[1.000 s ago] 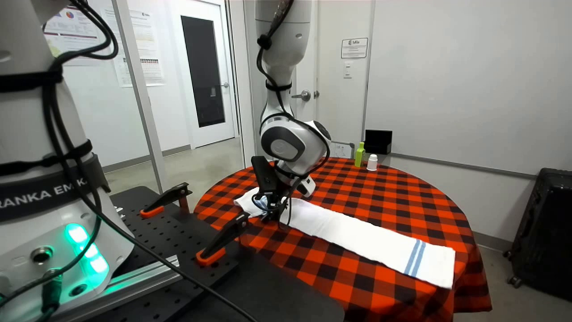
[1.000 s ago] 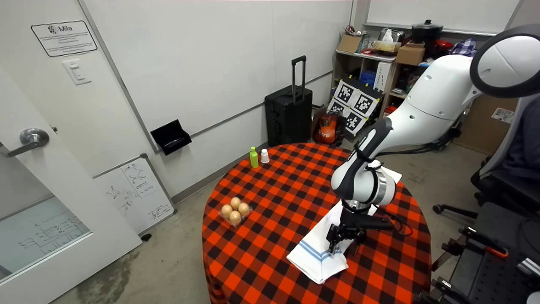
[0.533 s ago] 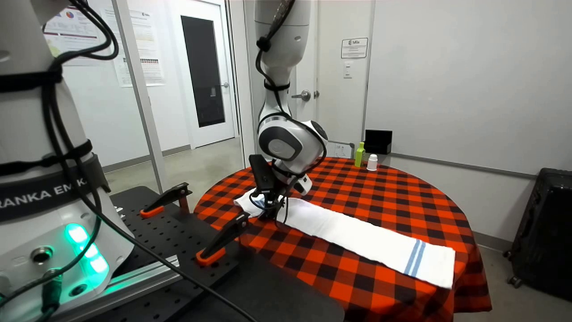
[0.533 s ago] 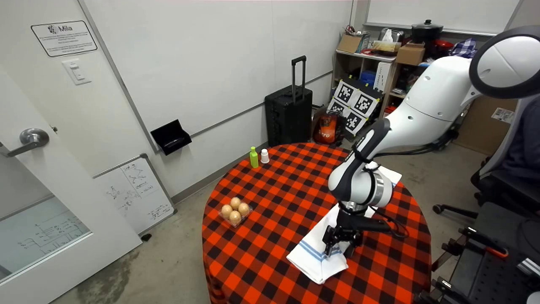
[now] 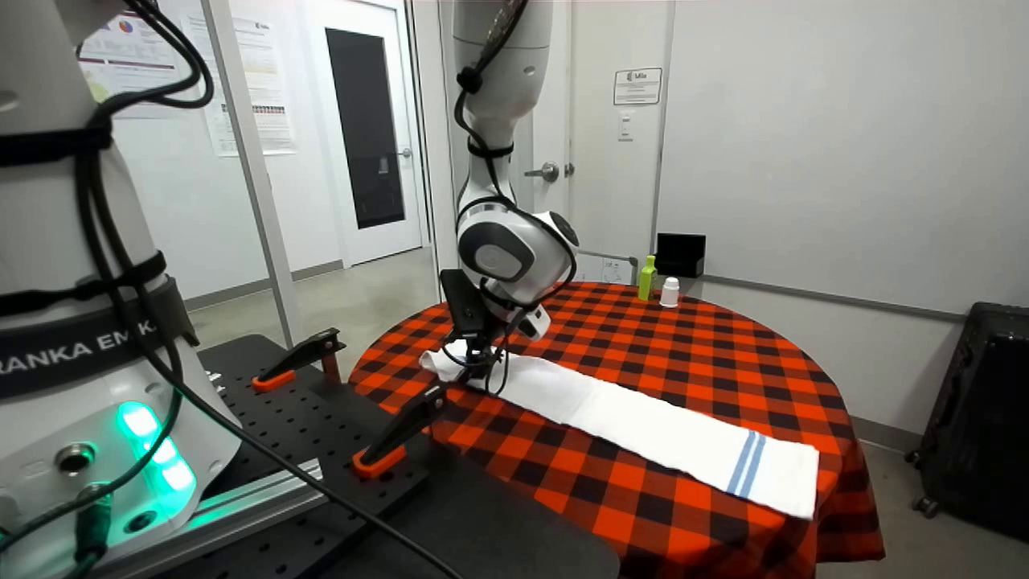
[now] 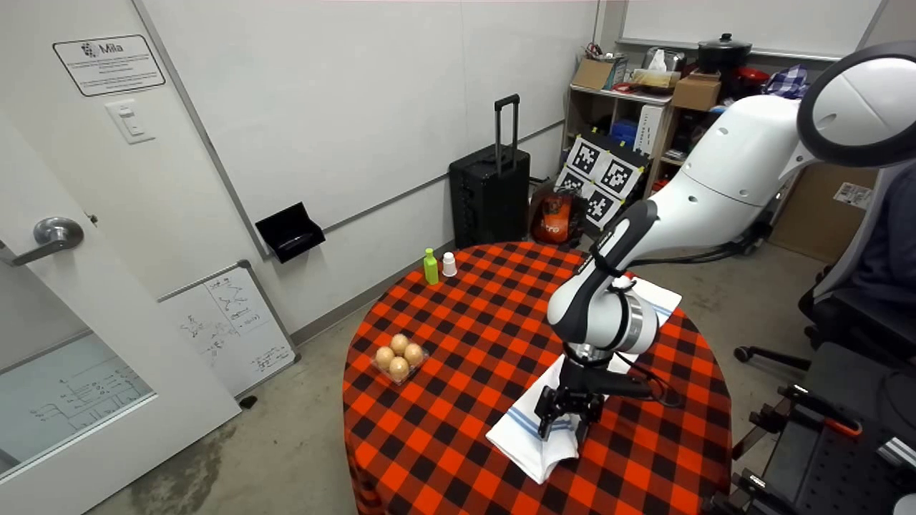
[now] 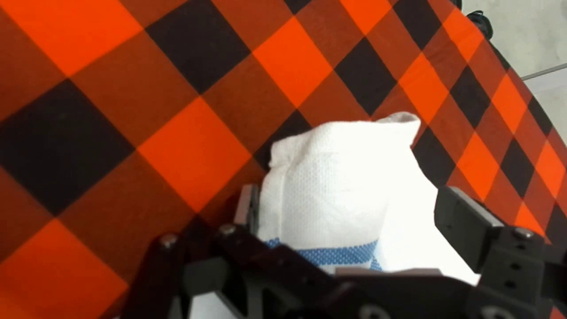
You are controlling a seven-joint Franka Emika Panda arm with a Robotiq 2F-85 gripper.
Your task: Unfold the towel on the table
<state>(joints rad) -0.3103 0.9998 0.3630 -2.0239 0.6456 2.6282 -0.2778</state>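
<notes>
- The towel (image 5: 635,414), a narrow strip and seemingly folded, runs alongside the tabletop (image 6: 472,372) edge facing my base (image 5: 96,426).
- My claw (image 7: 354,215) has one striped end between parted jaws, gripping nothing (contact I cannot tell).
- I judge this as lining up the grasp.
- Next: pinch just the top layer, then probably peel toward the tabletop's far edge.

"Mila" on a wall sign (image 6: 109,65), partly hidden "RANKA EM" on a dark band (image 5: 88,347) around the robot base (image 5: 48,426)
</notes>
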